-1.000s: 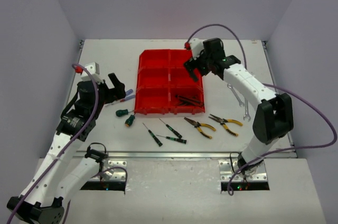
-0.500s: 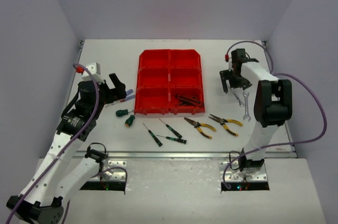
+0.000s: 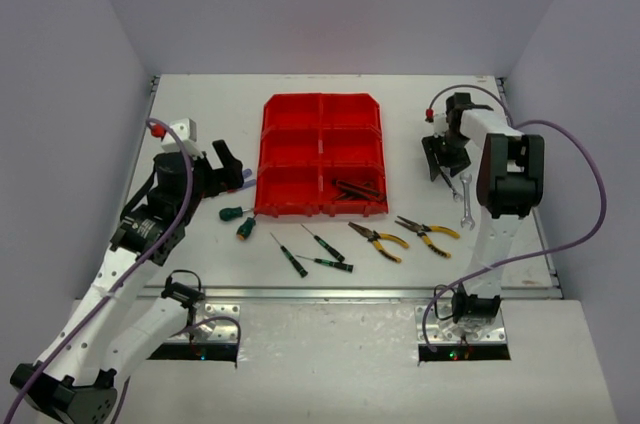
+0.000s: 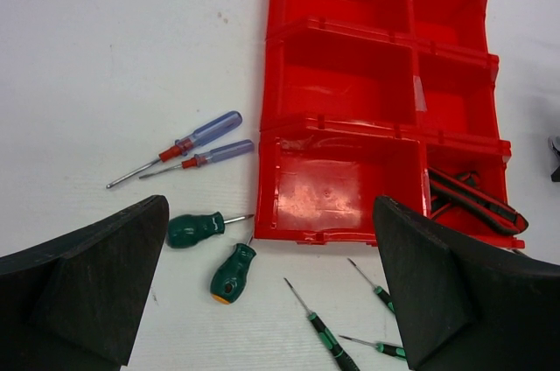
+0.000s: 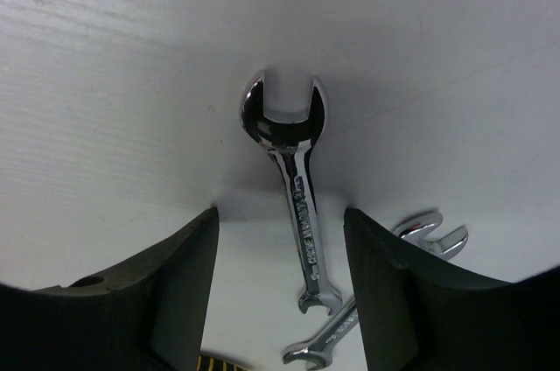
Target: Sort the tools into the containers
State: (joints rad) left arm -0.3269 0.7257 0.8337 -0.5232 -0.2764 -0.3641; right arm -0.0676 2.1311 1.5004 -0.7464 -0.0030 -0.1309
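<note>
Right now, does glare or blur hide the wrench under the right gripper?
Right wrist: the wrench is sharp, glare mostly on its open head, the fingers dark and soft-edged. Top external: it shows tiny and pale against the white table.

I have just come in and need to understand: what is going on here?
The right end effector sits low over a silver wrench on the table, fingers on both sides, not touching it. The left end effector hangs open above screwdrivers beside the red bin. One compartment holds pliers; other tools lie outside.
</note>
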